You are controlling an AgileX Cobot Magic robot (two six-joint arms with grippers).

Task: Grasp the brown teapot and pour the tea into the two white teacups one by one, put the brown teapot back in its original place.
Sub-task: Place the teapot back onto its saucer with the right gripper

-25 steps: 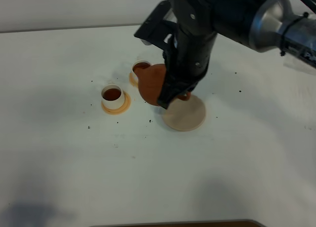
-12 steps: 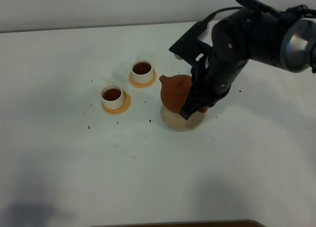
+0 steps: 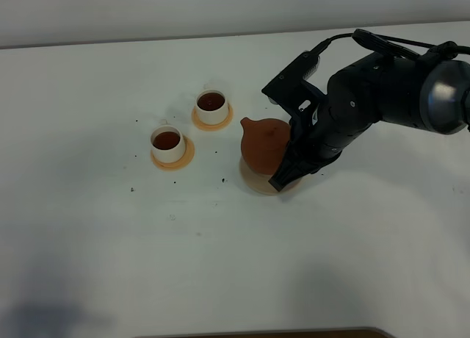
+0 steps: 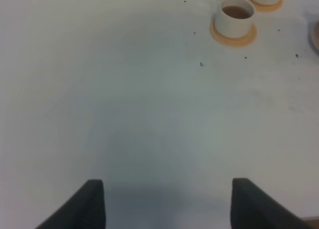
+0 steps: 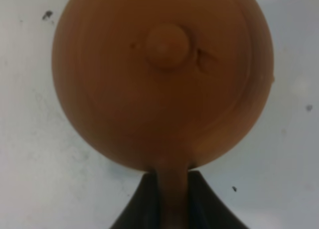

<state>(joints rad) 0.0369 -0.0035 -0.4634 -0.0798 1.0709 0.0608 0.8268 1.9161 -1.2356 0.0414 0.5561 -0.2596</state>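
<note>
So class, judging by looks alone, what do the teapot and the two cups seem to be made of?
Teapot: probably unglazed clay, since it is reddish-brown, matte, with faint turning rings on the lid. Cups: likely glazed ceramic or porcelain, plain smooth white, though the views are too blurry to rule out plastic.

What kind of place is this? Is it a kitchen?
Probably a robot test bench, not a kitchen: a bare white table, a black robot arm holding a brown teapot, and two white teacups of tea on coasters.
</note>
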